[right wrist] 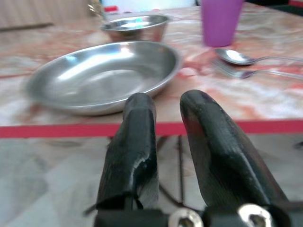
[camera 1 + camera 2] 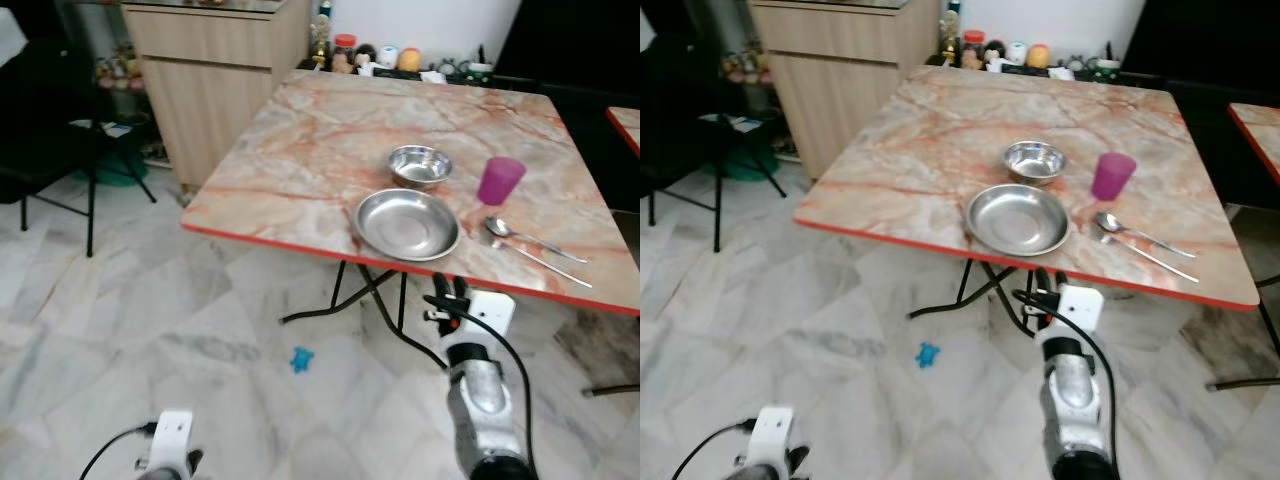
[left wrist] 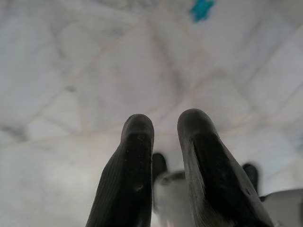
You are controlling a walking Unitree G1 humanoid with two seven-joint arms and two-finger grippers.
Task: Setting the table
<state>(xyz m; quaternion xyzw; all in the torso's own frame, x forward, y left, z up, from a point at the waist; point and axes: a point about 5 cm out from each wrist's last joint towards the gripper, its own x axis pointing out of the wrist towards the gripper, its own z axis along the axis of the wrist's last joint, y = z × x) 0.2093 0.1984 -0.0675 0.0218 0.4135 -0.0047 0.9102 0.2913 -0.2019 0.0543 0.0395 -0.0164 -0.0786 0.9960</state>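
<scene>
A marble-patterned table with a red edge stands ahead. Near its front edge lie a wide steel plate, a small steel bowl behind it, a purple cup to the right, and a spoon beside a fork. My right gripper is raised just in front of the table edge, higher than the plate, its fingers slightly open with nothing between them. My left gripper hangs low over the floor, slightly open and holding nothing.
A wooden cabinet stands at the back left, with a black chair further left. Small jars and toys line the table's far edge. A blue toy lies on the tiled floor near the black table legs.
</scene>
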